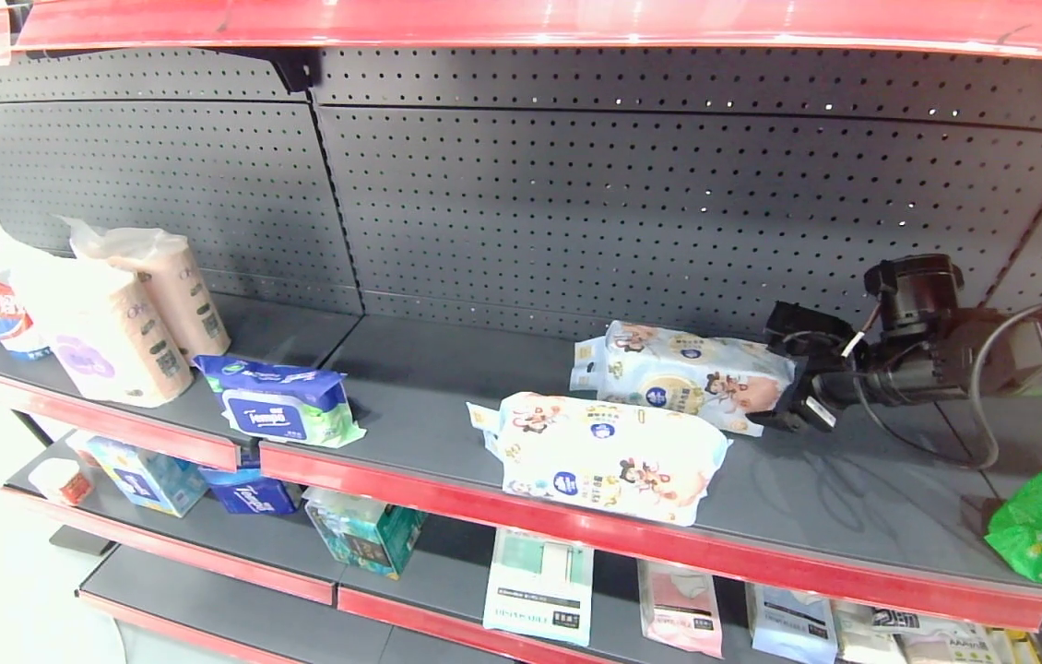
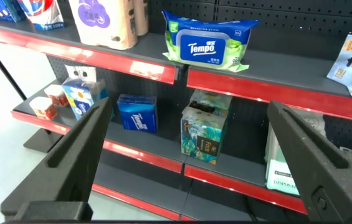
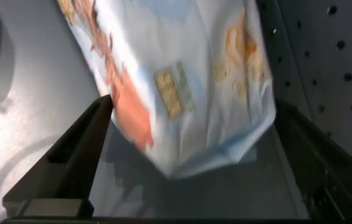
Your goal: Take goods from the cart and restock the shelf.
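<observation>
Rear cartoon-print pack (image 1: 687,373) lying flat just behind front cartoon-print pack (image 1: 609,456), set deep, probably to start back row. Right gripper (image 1: 784,387) spread wide around its end, clamping nothing. Left gripper (image 2: 188,106) agape, empty.

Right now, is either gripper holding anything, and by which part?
Nothing. Right gripper open around the end of the rear pack; left gripper open, empty.

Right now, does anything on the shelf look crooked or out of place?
Mildly, yes. The front cartoon pack lies askew, one corner almost at the shelf's red edge. The blue wipes pack also sits slanted at the edge. Nothing looks spilled or torn.
</observation>
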`<state>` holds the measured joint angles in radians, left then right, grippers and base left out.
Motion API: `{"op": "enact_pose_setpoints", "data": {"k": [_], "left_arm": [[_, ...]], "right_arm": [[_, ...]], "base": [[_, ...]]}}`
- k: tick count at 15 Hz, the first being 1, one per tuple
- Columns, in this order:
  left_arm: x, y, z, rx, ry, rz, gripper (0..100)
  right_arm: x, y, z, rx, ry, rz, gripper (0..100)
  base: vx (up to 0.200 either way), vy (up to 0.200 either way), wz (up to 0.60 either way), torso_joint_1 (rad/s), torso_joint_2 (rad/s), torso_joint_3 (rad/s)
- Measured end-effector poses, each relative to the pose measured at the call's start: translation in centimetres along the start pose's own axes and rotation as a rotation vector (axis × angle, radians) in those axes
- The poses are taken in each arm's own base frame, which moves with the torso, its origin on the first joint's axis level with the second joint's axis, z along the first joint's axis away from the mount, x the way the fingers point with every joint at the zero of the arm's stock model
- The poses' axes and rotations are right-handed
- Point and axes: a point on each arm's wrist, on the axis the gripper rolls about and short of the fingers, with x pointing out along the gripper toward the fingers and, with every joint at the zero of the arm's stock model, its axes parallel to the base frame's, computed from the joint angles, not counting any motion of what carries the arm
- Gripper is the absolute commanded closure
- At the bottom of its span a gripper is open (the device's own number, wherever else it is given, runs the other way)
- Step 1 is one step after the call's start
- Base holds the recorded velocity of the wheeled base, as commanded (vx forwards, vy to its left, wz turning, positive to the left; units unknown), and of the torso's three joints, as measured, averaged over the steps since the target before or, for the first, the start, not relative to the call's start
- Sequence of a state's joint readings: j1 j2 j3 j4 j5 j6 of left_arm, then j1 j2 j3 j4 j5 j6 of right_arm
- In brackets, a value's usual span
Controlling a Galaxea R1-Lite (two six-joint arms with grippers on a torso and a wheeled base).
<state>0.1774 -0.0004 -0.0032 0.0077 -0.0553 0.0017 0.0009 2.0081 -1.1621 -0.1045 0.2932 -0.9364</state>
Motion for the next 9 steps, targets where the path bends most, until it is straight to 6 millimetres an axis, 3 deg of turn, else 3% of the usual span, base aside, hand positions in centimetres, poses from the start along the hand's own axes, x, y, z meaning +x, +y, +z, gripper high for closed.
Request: {"op": "enact_pose_setpoints", "data": {"k": [6,9], "left_arm": [[0.0,0.0,0.0,0.000,0.000,0.000,0],[0.0,0.0,0.0,0.000,0.000,0.000,0]], "right_arm": [[-2.9,0.7,-0.1,0.342,-0.036,0.011,0],[-5.4,-0.2,-2.0,0.406,-0.015,-0.054,0]], "base": [[0.000,0.000,0.00,0.000,0.00,0.000],[0.000,0.000,0.00,0.000,0.00,0.000]]}}
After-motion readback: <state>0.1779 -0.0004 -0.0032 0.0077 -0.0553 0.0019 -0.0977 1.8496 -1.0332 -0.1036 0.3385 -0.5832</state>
